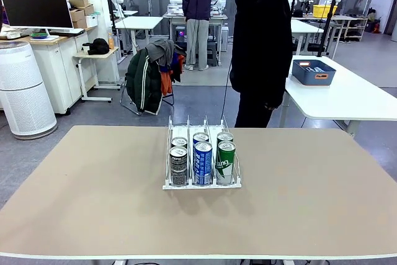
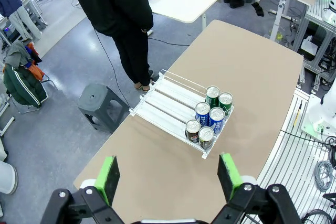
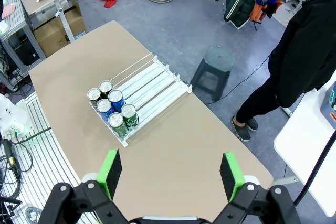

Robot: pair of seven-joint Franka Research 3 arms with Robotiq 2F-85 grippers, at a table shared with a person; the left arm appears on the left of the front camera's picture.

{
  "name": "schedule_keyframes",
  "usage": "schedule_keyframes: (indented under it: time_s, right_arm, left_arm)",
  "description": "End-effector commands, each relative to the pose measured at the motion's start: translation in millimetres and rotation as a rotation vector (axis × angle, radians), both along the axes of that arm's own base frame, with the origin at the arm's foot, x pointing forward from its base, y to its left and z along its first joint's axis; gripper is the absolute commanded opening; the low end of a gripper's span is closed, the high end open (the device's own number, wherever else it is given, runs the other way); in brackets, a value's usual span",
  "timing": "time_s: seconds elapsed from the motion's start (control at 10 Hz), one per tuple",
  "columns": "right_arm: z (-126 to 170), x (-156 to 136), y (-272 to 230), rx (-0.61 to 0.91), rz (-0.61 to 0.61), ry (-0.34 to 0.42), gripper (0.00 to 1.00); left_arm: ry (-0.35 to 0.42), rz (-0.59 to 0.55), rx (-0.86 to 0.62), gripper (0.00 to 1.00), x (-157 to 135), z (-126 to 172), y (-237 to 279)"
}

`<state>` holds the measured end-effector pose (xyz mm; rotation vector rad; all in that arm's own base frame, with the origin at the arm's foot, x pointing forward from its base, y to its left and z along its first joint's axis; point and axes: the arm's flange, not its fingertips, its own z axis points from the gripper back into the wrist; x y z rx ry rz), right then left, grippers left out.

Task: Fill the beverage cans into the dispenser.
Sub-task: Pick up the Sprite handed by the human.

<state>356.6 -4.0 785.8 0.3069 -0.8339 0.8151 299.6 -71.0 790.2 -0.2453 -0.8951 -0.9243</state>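
At tan worktop's [image 1: 93, 203] far edge — white-and-clear wire-lane dispenser [image 1: 200, 186], six slim aluminium cans [image 1: 203, 163]; left gripper [image 2: 168, 177], right gripper [image 3: 171, 174] wide, empty.

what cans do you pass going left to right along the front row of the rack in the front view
black can → blue can → green can, one per lane at the near end of the dispenser, each with a second can right behind it
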Motion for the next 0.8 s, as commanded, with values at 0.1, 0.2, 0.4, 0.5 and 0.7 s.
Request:
schedule_keyframes:
  time_s: [0.1,0.2,0.4,0.5,0.7]
  right_arm:
    - [-1.3,0.3,-0.1,0.001,0.000,0.003,1.00]
    - [-1.3,0.3,-0.1,0.001,0.000,0.003,1.00]
    - [-1.3,0.3,-0.1,0.001,0.000,0.003,1.00]
    - [-1.3,0.3,-0.1,0.001,0.000,0.003,1.00]
    - [-1.3,0.3,-0.1,0.001,0.000,0.003,1.00]
  left_arm:
    - [-0.006,0.008,-0.001,1.00,0.9,0.2,1.1]
    - [-0.006,0.008,-0.001,1.00,0.9,0.2,1.1]
    - [-0.006,0.008,-0.001,1.00,0.9,0.2,1.1]
    - [-0.006,0.008,-0.001,1.00,0.9,0.2,1.1]
    - [-0.006,0.008,-0.001,1.00,0.9,0.2,1.1]
